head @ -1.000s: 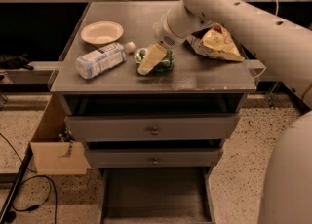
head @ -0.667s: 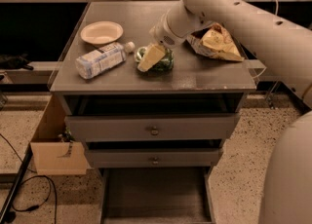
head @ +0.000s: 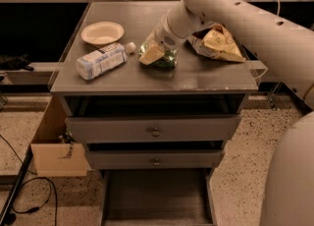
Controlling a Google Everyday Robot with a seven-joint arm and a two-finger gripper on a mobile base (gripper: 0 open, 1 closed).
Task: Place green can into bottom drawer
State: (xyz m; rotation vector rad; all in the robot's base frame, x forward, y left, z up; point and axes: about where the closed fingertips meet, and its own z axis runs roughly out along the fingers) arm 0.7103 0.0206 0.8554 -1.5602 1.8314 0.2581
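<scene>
At the far left, an open cardboard box (head: 53, 157) sat on the speckled floor against the side of the bench (head: 206, 78), with a dark cable (head: 30, 201) looping on the floor nearer the camera. On the left part of the bench top a clear plastic bottle (head: 100, 61) lay on its side, its white cap pointing right. Just beyond it sat a pale paper bowl (head: 102, 32).

Near the middle of the bench top lay the green can (head: 167, 60). The end effector (head: 152, 53) was down on the can's left side, overlapping it. Whether it had closed on the can or only rested against it could not be told. The pale arm (head: 245, 18) came in from the upper right. Right of the can and partly under the arm lay a crumpled yellow snack bag (head: 219, 43).

Below the top, the top drawer (head: 196, 128) and the middle drawer (head: 122, 160) were slightly out. The bottom drawer (head: 157, 198) was pulled well out toward the camera, showing its flat dark floor.
</scene>
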